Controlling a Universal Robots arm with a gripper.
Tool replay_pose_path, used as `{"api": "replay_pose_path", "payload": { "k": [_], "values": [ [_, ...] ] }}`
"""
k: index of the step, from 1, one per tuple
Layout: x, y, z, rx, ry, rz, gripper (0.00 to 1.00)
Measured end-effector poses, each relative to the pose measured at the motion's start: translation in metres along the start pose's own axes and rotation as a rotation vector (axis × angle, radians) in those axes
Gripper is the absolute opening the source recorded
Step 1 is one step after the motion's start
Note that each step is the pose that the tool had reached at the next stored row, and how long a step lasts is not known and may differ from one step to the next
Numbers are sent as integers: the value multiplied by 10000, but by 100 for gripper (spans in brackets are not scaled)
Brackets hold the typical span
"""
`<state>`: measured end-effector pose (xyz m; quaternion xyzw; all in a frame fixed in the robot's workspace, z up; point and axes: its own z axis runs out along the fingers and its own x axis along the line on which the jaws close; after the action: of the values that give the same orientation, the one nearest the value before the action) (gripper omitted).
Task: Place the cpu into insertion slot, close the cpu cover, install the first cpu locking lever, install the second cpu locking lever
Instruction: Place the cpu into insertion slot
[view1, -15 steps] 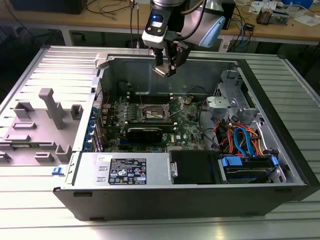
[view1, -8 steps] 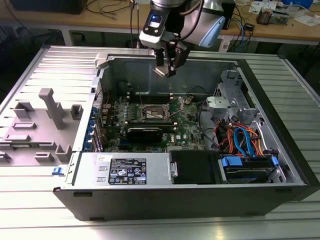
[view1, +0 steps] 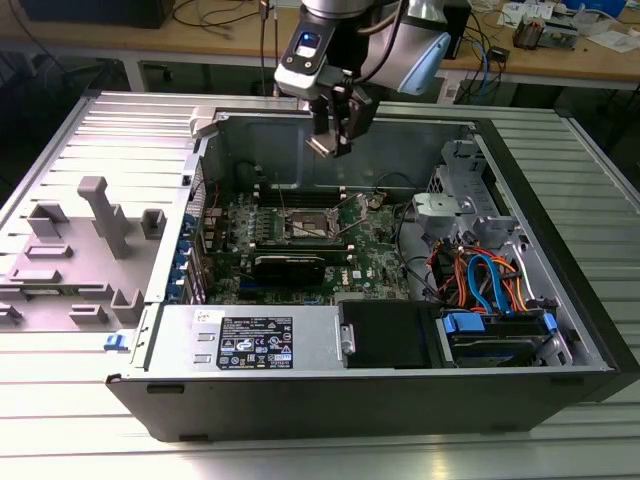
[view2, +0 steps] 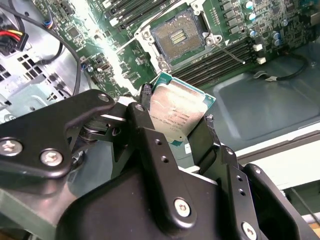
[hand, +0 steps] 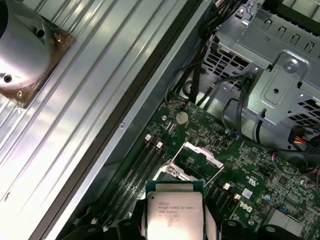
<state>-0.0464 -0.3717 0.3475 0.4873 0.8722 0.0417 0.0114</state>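
Black fingers (view2: 150, 135) of our gripper (view2: 177, 106) pinch the cpu (hand: 174, 212) by its edges. We hold it above the slot (view2: 178, 37), well apart; the cover (hand: 200, 154) stands tilted up.

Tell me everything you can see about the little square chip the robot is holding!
The cpu is a flat square with a silvery-grey metal top carrying small print, set on a thin green edge. The gripper pinches it with black fingers on two opposite sides; nothing else touches it. It hangs in the air above the open computer case, not yet in the insertion slot.
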Motion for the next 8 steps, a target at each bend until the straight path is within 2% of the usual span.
{"api": "replay_pose_path", "payload": {
  "k": [5, 8],
  "values": [
    [0, -2, 17, -9, -67, 830, 55],
    [0, -2, 18, -11, -70, 877, 55]
  ]
}}
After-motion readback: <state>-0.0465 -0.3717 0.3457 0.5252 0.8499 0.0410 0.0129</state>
